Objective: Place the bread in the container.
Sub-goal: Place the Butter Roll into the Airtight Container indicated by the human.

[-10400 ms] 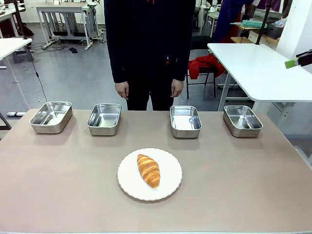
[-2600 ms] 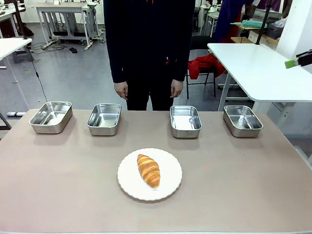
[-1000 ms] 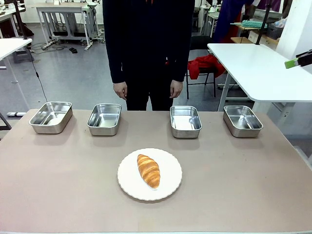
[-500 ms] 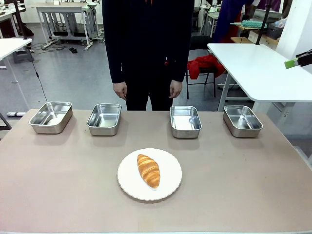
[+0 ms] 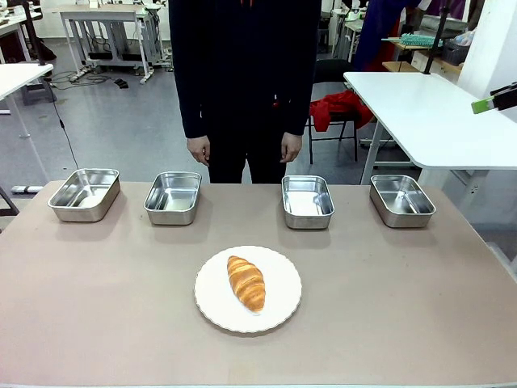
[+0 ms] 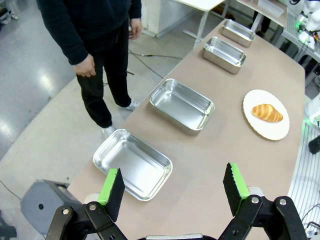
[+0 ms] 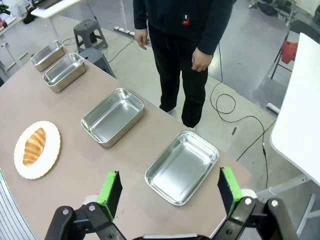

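The bread (image 5: 246, 283), a golden-brown croissant, lies on a round white plate (image 5: 283, 311) in the near middle of the table. Several identical shiny steel containers stand in a row along the far edge, among them one at the left end (image 5: 85, 194) and one at the right end (image 5: 401, 200). All of them are empty. My left gripper (image 6: 173, 185) hangs open high above the leftmost container (image 6: 132, 164), with the bread (image 6: 267, 113) far off. My right gripper (image 7: 169, 190) hangs open high above the rightmost container (image 7: 182, 166), and the bread (image 7: 33, 146) lies far to its left.
A person in dark clothes stands at the table's far side, both hands (image 5: 199, 150) hanging down behind the row of containers. A green pad (image 5: 487, 104) of my right gripper shows at the upper right. A white table (image 5: 428, 113) stands beyond the right corner.
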Robot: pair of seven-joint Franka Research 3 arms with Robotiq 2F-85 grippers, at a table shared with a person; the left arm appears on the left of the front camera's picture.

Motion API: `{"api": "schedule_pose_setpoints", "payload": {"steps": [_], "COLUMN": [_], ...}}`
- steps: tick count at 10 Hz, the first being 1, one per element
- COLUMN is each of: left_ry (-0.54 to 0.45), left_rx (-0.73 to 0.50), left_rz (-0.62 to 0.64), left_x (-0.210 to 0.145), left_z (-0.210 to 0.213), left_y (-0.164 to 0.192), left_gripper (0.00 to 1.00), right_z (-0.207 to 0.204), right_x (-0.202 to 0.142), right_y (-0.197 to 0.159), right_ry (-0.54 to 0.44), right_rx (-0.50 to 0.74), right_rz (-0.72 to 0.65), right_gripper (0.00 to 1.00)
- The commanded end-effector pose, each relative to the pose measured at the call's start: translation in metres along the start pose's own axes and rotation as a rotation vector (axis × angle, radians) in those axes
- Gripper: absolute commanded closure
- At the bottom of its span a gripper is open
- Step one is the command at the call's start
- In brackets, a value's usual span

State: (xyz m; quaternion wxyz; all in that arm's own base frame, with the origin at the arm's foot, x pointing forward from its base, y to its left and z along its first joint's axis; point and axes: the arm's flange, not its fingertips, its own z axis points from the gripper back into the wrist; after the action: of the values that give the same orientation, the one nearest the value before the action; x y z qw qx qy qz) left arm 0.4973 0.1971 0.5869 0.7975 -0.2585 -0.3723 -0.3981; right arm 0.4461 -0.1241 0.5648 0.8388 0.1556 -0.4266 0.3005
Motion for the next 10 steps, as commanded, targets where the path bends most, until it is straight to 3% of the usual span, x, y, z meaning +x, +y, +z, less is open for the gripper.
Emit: {"api": "schedule_pose_setpoints", "payload": {"steps": [1,10], "left_ry": [-0.006,-0.006], "left_rx": [0.002,0.002], "left_rz": [-0.003,-0.003], "left_x": [0.002,0.002], "left_z": [0.0013,0.0013], "left_y": [-0.0014,-0.0014], "left_gripper": [0.0,0.0], "right_z": [0.0009,0.0009], "right_x": [0.0021,0.0021], "right_y": [0.0006,0.0006], "right_ry": [-0.018,-0.018], "right_rx": [0.002,0.002], "right_rz": [0.002,0.002], "right_gripper": [0.0,0.0]}}
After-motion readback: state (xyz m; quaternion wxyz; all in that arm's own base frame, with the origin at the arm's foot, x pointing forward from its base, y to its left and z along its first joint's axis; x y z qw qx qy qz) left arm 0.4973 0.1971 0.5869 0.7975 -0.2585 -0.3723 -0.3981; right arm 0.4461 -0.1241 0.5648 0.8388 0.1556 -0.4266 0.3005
